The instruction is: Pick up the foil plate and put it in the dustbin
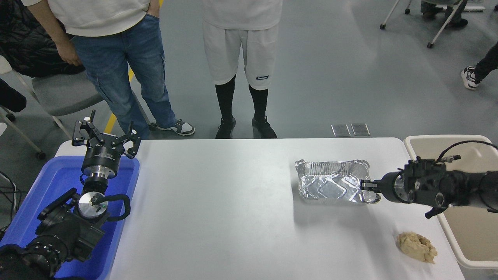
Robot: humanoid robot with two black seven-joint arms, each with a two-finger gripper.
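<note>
Right gripper (365,186) is clamped on the plate's (330,182) right rim, holding it off the surface (218,202). Left gripper (104,137) hangs spread wide over the blue tub (58,182).

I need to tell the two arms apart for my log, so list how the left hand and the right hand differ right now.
The left hand is open and holds nothing; the right hand is shut on the rim of the foil plate. The left hand is parked over the blue tub at the table's left end; the right hand reaches in from beside the dustbin. The left hand points away from the camera, the right one sideways, toward the left. Both are black.
</note>
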